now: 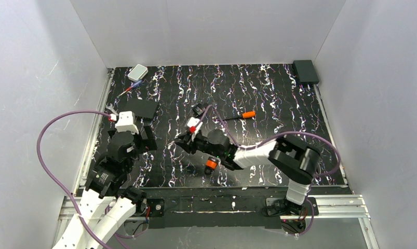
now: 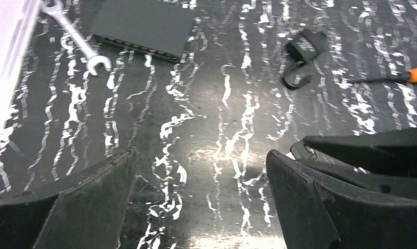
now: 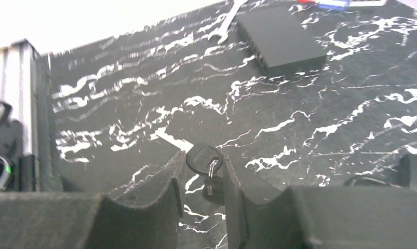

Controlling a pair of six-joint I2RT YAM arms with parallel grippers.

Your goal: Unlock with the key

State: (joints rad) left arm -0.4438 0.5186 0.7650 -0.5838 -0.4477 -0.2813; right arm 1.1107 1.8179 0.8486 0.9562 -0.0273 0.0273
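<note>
Between the jaws of the right gripper [image 3: 203,175] sits the key [image 3: 203,157]. They are drawn narrow and pinch its rounded black head by its side edges. The short pale blade [image 3: 169,140] sticks out past the fingertips, up and to the left in the wrist view. A ring with what looks like a second key [image 3: 212,182] dangles below the head, in the gap between the fingers.

The left gripper [image 2: 201,194] has its jaws spread wide with nothing between them, only bare black marbled tabletop [image 2: 216,104]. The dark tips of the right gripper show just outside the left gripper's right finger [image 2: 310,202].

The small orange padlock [image 1: 211,164] lies on the table behind the right jaws, under that arm's wrist, near the key but apart from it.

The key is probably very light and fully rigid. Its smooth plastic head offers little surface, so it could pivot or slip in the pads once the blade meets resistance. The head is the sensible place to hold it, as now, with the whole blade free for the keyhole. The hanging ring adds a little swinging weight and could snag.

The padlock looks compact, hard and heavier for its size, and would likely slide on the table if pushed. The open left jaws seem best used across its body to steady it.
</note>
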